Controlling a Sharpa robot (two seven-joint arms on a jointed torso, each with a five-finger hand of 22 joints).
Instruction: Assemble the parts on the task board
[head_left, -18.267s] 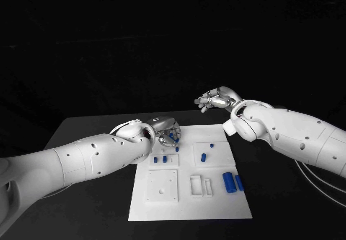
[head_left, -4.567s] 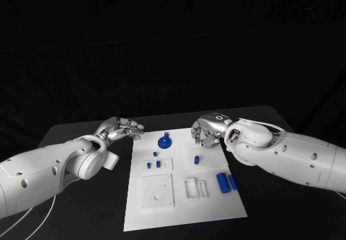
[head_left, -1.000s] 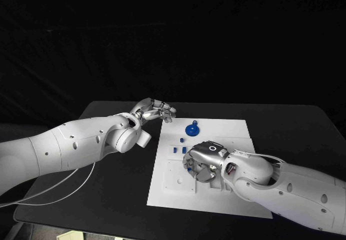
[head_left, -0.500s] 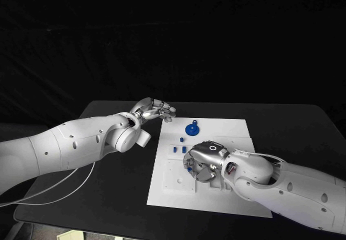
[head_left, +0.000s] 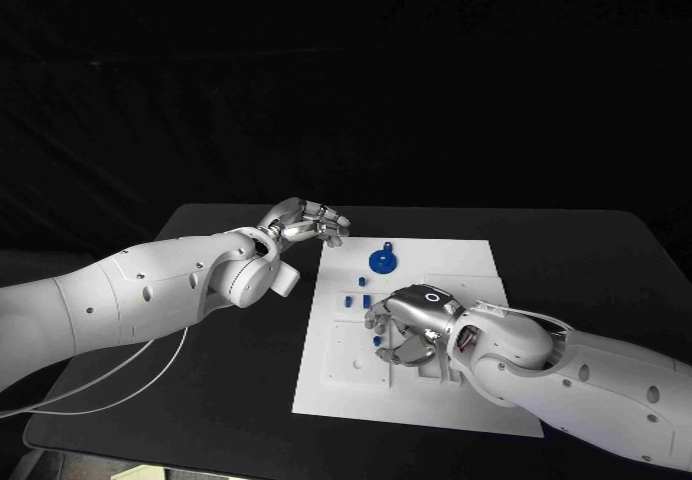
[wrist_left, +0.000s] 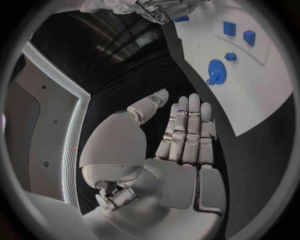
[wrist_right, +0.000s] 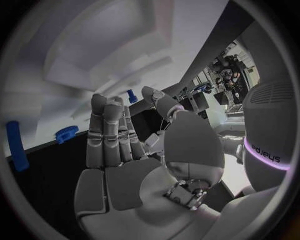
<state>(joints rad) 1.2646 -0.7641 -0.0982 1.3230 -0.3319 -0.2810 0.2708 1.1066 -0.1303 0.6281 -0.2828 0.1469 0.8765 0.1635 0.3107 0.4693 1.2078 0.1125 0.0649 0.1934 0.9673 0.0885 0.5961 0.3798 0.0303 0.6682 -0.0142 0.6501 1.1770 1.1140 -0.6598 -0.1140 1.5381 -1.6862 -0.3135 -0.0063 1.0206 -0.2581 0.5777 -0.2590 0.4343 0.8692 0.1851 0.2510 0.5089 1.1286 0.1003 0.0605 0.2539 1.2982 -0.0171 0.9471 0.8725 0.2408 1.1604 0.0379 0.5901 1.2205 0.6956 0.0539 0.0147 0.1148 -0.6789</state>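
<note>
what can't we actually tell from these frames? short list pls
- Head view: the right hand lies over the middle of the task board, hiding the recesses and any parts under it.
- Head view: whether it holds a part. Blue shows at its fingers, contact unclear.
- Right wrist view: the fingers block what lies under them.
- Head view: the small blue parts are too small to tell their shape.

Both arms wear smooth white shells dotted with small dark screw holes. The left hand (head_left: 303, 222) and right hand (head_left: 408, 325) are silver metal with segmented fingers. A thin white cable (head_left: 137, 372) trails behind the left arm.
</note>
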